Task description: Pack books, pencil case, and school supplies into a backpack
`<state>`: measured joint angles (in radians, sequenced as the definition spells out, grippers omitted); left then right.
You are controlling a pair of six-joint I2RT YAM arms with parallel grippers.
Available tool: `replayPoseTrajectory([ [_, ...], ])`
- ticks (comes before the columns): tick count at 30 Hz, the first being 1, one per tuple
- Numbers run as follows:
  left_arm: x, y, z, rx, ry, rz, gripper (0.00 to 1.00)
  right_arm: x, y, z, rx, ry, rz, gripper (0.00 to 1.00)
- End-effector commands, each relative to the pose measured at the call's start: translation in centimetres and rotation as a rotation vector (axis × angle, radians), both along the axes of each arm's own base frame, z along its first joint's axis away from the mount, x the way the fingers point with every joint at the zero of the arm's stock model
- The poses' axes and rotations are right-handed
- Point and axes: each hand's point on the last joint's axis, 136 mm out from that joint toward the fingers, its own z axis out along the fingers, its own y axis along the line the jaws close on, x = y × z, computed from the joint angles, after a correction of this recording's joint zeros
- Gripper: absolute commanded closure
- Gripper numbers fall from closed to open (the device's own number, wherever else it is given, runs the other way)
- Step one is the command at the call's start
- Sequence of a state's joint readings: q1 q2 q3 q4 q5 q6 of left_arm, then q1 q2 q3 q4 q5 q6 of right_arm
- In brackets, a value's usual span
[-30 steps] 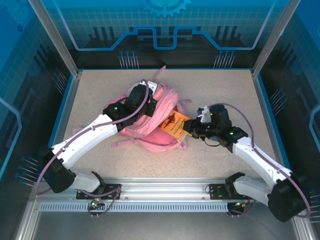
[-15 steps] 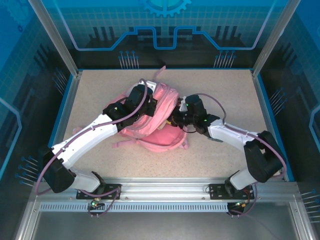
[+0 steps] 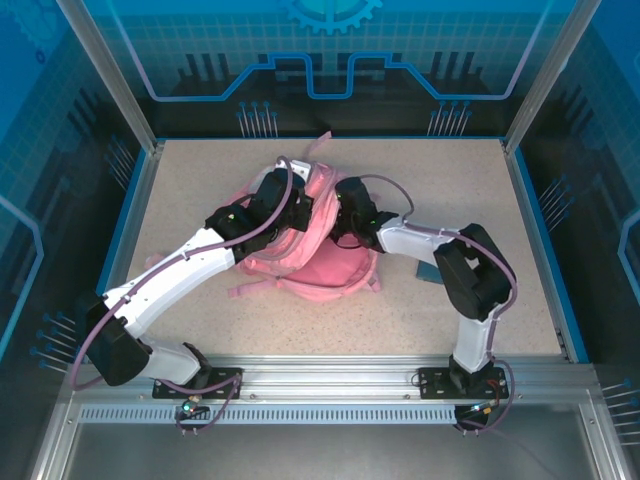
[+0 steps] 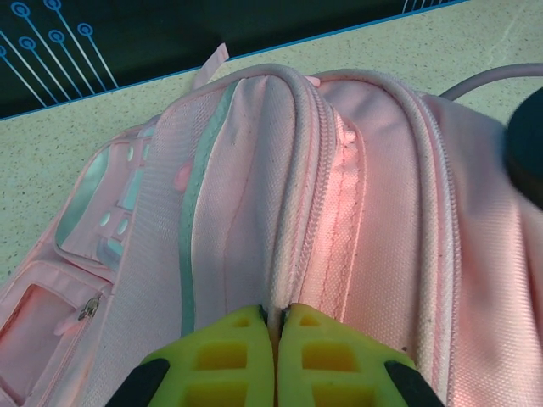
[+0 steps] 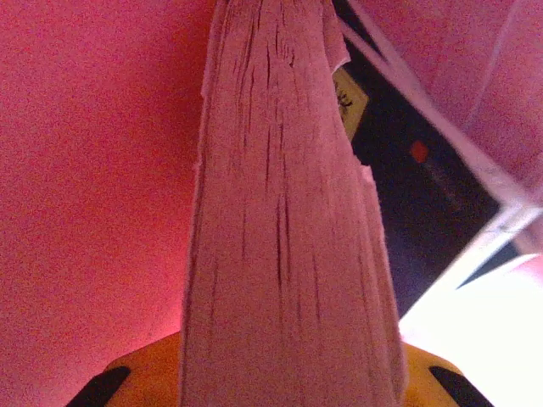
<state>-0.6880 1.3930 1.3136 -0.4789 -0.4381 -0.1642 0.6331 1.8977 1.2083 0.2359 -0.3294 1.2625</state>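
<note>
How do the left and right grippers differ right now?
The left gripper pinches the backpack's zippered edge from outside; the right gripper reaches inside it. Left fingers meet on thin fabric; right fingers stand apart around a book's pages. Both are gripping something.

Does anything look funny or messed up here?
Nothing is spilled or broken. The backpack lies flopped and lumpy, its zipper edge pinched by the left gripper, and the right gripper is inside it, holding a book edge-on.
</note>
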Motion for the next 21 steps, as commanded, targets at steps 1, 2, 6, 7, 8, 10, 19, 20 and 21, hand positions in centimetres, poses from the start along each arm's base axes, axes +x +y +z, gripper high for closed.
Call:
replayPoseTrajectory([
  [1, 0.5, -1.1, 7.0, -0.185, -0.176, -0.002, 0.98, -0.3, 3.1, 0.0, 0.060, -0.005, 0.068, 0.75],
  [2, 0.5, -1.1, 6.9, -0.183, -0.174, -0.003, 0.98, -0.3, 3.2, -0.2, 0.065, 0.002, 0.068, 0.71],
  [6, 0.5, -0.8, 6.8, -0.172, -0.170, 0.004, 0.98, -0.4, 2.4, -0.4, 0.050, 0.004, 0.058, 0.48],
  [7, 0.4, -0.8, 6.7, -0.168, -0.169, 0.005, 0.98, -0.6, 1.9, -0.2, 0.044, 0.003, 0.052, 0.43],
  [8, 0.4, -0.8, 6.6, -0.164, -0.166, 0.004, 0.98, -0.7, 1.4, -0.2, 0.036, 0.004, 0.046, 0.39],
  [10, 0.5, -0.7, 6.3, -0.161, -0.162, 0.006, 0.98, -1.1, 0.1, 0.1, 0.030, 0.001, 0.037, 0.36],
  [19, 0.5, -1.1, 4.0, -0.144, -0.111, -0.015, 0.98, -3.9, -8.5, 1.1, -0.018, 0.008, -0.078, 0.36],
  [20, 0.6, -1.4, 3.6, -0.142, -0.098, -0.026, 0.98, -4.3, -9.6, 0.9, -0.029, 0.014, -0.094, 0.36],
  [21, 0.6, -1.6, 3.2, -0.140, -0.089, -0.039, 0.98, -4.7, -10.6, 0.8, -0.036, 0.019, -0.108, 0.37],
])
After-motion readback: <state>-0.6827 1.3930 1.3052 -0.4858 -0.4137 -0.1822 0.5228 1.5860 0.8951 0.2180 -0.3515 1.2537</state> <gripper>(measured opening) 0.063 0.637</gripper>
